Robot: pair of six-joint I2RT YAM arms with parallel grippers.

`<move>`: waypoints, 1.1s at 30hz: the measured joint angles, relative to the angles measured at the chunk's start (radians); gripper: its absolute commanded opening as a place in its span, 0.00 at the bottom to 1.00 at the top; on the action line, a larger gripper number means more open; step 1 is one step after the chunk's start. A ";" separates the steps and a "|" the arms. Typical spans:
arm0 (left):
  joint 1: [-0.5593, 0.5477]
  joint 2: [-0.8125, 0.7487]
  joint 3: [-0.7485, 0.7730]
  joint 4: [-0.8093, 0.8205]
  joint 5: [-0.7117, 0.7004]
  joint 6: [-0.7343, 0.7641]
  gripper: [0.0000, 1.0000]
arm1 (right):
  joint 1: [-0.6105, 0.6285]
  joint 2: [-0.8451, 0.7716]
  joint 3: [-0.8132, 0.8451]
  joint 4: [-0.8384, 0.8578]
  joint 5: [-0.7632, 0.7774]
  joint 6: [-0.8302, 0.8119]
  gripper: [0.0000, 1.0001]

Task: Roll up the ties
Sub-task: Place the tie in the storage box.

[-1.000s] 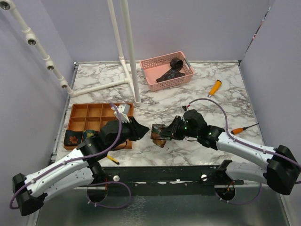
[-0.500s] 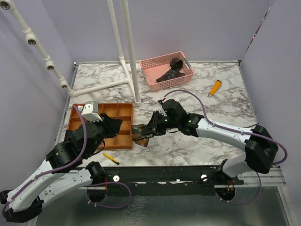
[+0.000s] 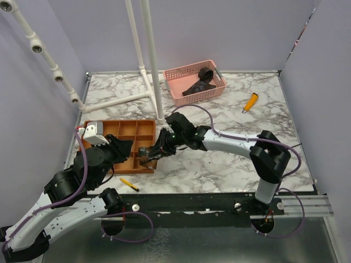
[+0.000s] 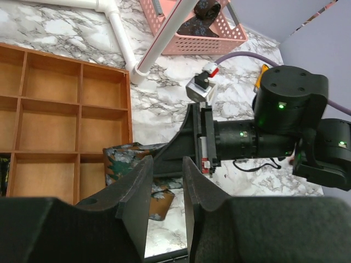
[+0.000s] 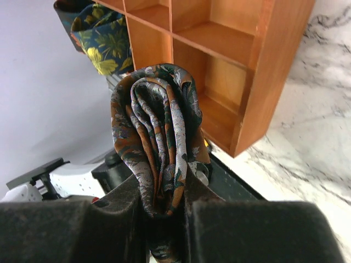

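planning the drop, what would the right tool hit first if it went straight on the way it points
Probably the orange tray: the right tool, shut on the rolled tie, points into its near compartments, though depth is unclear.

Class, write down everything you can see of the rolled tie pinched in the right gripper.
The rolled tie is a loose coil of soft-looking fabric, dark brown-black with rust, grey and greenish floral pattern. Its layered folds show end-on in the right wrist view. The right gripper is shut on its lower part, a finger on either side. It sits by the near right corner of the orange compartment tray; whether it touches the tray cannot be told.
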 measured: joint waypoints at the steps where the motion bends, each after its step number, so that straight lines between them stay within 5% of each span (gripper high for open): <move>1: 0.000 -0.003 0.000 -0.002 -0.001 0.000 0.31 | 0.001 0.023 0.020 0.000 -0.003 0.003 0.00; 33: 0.000 -0.011 -0.057 -0.020 -0.003 0.000 0.31 | 0.028 0.253 0.193 -0.112 0.004 0.112 0.00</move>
